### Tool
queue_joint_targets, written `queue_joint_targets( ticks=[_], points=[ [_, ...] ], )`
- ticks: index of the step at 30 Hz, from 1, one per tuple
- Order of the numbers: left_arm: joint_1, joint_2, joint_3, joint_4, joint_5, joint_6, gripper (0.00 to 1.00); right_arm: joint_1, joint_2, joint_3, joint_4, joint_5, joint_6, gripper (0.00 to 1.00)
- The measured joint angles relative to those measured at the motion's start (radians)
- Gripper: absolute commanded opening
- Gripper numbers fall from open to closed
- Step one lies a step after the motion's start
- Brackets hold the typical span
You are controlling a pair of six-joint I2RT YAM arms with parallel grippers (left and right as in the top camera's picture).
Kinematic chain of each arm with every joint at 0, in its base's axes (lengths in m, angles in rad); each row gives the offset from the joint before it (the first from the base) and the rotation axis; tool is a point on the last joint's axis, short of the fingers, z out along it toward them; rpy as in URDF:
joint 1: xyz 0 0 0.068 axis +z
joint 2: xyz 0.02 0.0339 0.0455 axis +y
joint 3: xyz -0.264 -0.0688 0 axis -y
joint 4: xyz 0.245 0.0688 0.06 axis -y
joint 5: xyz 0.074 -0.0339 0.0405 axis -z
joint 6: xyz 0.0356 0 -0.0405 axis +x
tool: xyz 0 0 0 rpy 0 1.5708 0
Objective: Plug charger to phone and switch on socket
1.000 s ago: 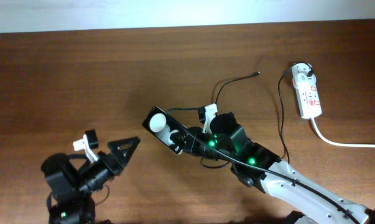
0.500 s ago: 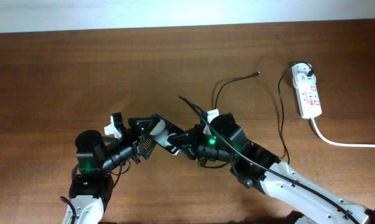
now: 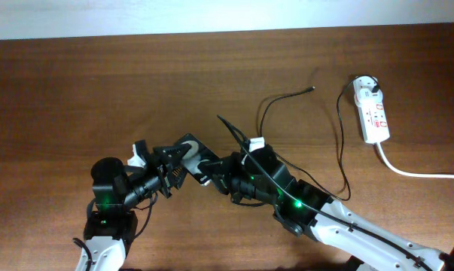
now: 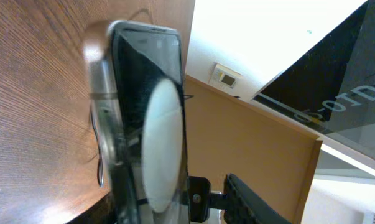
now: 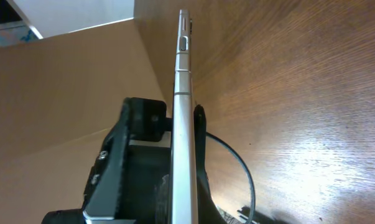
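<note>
1. Two arms meet near the middle of the table [image 3: 99, 83], with the phone [image 3: 190, 147] held between them.
2. The right end effector [image 3: 215, 172] is clamped on the phone. The right wrist view shows the phone edge-on, with black fingers [image 5: 140, 162] against both flat sides.
3. The left end effector [image 3: 169, 167] sits at the phone's other end, and it does not grip yet. Its wrist view shows the phone's face and a white round patch [image 4: 165, 143] very close.
4. The charger [image 3: 287, 96] lies loose on the table, its tip well apart from the phone.
5. The socket [image 3: 372, 113] lies near the right edge, and its white cord [image 3: 418, 174] trails off to the right.
</note>
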Motion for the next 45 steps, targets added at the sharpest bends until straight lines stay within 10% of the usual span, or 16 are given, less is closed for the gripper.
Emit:
queue_joint_targets(
  ticks=[18, 28, 31, 38, 45],
  points=[
    [-0.001, 0.001, -0.004, -0.011, 0.030, -0.026, 0.06, 0.000, 0.000, 0.000, -0.008, -0.032, 0.026, 0.21],
    [-0.004, 0.003, -0.006, -0.275, -0.089, 0.182, 0.00, 0.000, 0.000, 0.004, -0.311, 0.071, -0.073, 0.57],
    [-0.004, 0.004, -0.007, -0.377, -0.152, 0.326, 0.00, 0.000, 0.000, 0.004, -0.444, 0.261, -0.193, 0.99],
    [-0.004, 0.006, -0.008, -0.276, -0.208, 0.576, 0.00, -0.011, 0.000, 0.004, -0.591, 0.676, -0.356, 0.99],
    [-0.019, 0.006, -0.008, -0.181, -0.217, 0.777, 0.00, -0.352, 0.004, 0.161, -0.633, 0.614, -0.606, 0.95]
  ],
)
